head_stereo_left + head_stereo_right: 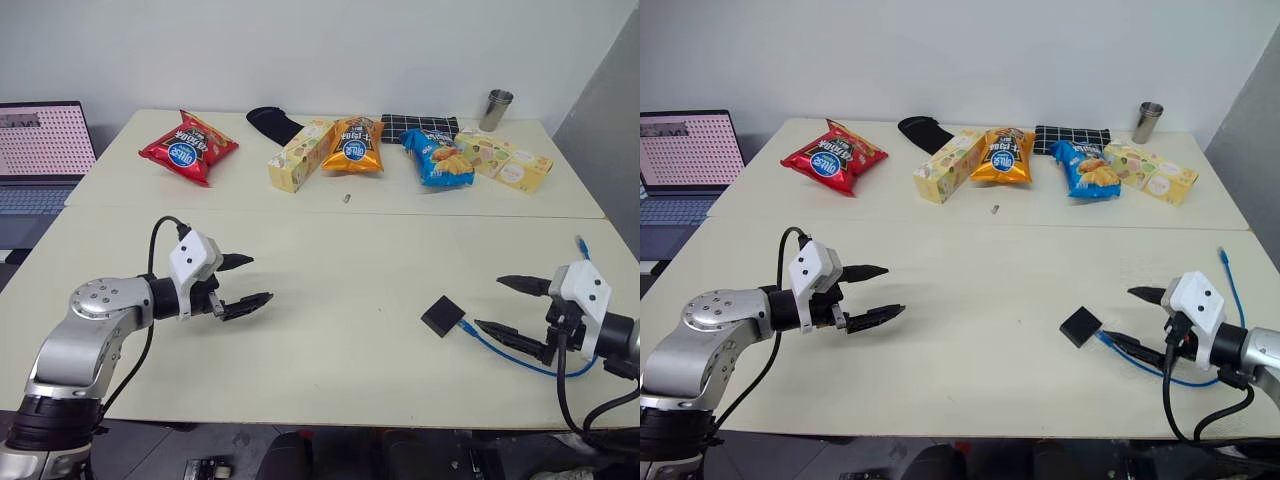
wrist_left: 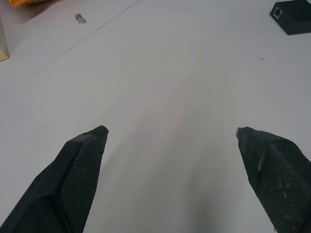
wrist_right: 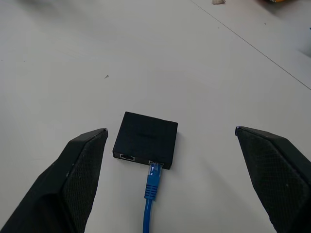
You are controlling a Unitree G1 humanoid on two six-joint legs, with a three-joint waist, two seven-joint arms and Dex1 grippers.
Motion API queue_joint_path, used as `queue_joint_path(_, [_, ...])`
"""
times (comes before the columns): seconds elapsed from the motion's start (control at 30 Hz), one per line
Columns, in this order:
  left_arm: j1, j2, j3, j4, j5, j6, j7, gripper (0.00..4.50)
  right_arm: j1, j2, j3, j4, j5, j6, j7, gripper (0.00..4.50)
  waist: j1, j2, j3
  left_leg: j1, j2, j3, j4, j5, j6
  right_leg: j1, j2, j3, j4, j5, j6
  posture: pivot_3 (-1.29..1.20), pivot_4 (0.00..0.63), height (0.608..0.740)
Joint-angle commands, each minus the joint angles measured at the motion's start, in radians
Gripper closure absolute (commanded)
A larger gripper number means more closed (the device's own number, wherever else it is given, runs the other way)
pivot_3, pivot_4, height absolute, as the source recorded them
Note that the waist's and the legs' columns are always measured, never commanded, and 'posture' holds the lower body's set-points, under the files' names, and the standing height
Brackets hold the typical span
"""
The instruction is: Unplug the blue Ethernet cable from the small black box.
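Box (image 1: 441,316) sits flat on the table (image 1: 330,300), toward the near right corner, near the front edge. Cable (image 3: 151,187) is plugged into one port on the box's side, then loops off to the right edge. Right gripper (image 1: 512,306) hovers just beside the box, jaws wide apart, holding nothing. Left gripper (image 1: 246,282) hovers toward the near left, well apart from the box, spread wide, empty. Snack bags (image 1: 356,145) line the far edge.

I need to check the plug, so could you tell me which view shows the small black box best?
The right wrist view: the small black box sits close, ports and plugged blue Ethernet cable visible. The eye views show it small; the left wrist view catches one corner.
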Motion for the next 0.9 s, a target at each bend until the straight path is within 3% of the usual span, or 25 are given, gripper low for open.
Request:
queue_joint_path(0.03, [-0.008,0.010,0.033,-0.043,-0.024,-0.019,-0.014,0.00,0.000,-0.012,-0.037,-0.007,-0.007,-0.027,0.007,0.02,0.000,0.000,0.000,0.000,0.000,0.000,0.000,0.000,0.000,0.000,0.000,0.000,0.000,0.000,0.000,0.00,0.150,0.740])
queue_joint_path(0.5, [0.008,-0.007,0.005,-0.107,-0.060,0.000,-0.034,0.00,0.100,0.054,-0.034,-0.111,-0.015,-0.008,-0.063,0.02,0.001,0.000,0.000,0.000,0.000,0.000,0.000,0.000,0.000,0.000,0.000,0.000,0.000,0.000,0.000,0.00,0.150,0.740])
queue_joint_path(0.73, [-0.020,0.005,-0.080,-0.092,-0.031,-0.049,-0.109,0.00,0.197,0.080,-0.064,-0.184,-0.019,0.008,-0.097,0.02,0.002,0.000,0.000,0.000,0.000,0.000,0.000,0.000,0.000,0.001,0.000,0.001,-0.001,0.000,0.000,0.00,0.150,0.740])
queue_joint_path(0.9, [-0.038,0.002,-0.143,-0.150,-0.086,-0.009,-0.191,0.00,0.248,0.114,-0.035,-0.214,-0.053,0.030,-0.153,0.02,0.002,0.000,0.000,0.000,0.000,0.000,0.000,0.000,0.000,0.001,0.000,0.001,-0.001,0.000,0.000,0.00,0.150,0.740])
